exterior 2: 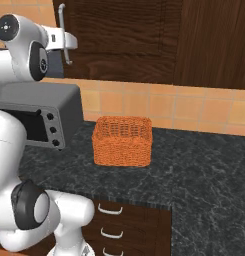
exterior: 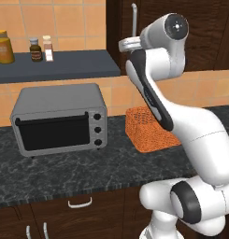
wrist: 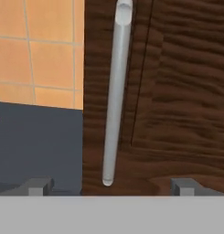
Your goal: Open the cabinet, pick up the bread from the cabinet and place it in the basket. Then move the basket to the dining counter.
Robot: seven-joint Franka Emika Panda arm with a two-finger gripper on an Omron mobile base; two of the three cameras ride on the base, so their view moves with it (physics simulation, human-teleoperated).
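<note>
The cabinet [wrist: 182, 91] is dark brown wood and its door is shut. Its long silver bar handle [wrist: 114, 91] runs upright down the middle of the hand view. My gripper [wrist: 111, 186] is open just in front of the handle's lower end, one light grey tip on each side of it and not touching. From the base, my gripper [exterior: 127, 45] [exterior 2: 69, 44] is raised at the cabinet [exterior: 204, 32] [exterior 2: 144, 35], level with the handle [exterior: 133, 16] [exterior 2: 60, 15]. The orange mesh basket [exterior: 146, 133] [exterior 2: 122, 141] stands on the black counter below, partly behind my arm. The bread is hidden; the dining counter is out of view.
A grey toaster oven [exterior: 60, 119] [exterior 2: 41, 112] stands on the black marbled counter [exterior: 64, 172] [exterior 2: 204, 165], left of the basket. Above it, a dark shelf [exterior: 64, 65] carries a few bottles. Low drawers with curved handles [exterior 2: 111, 210] sit under the counter.
</note>
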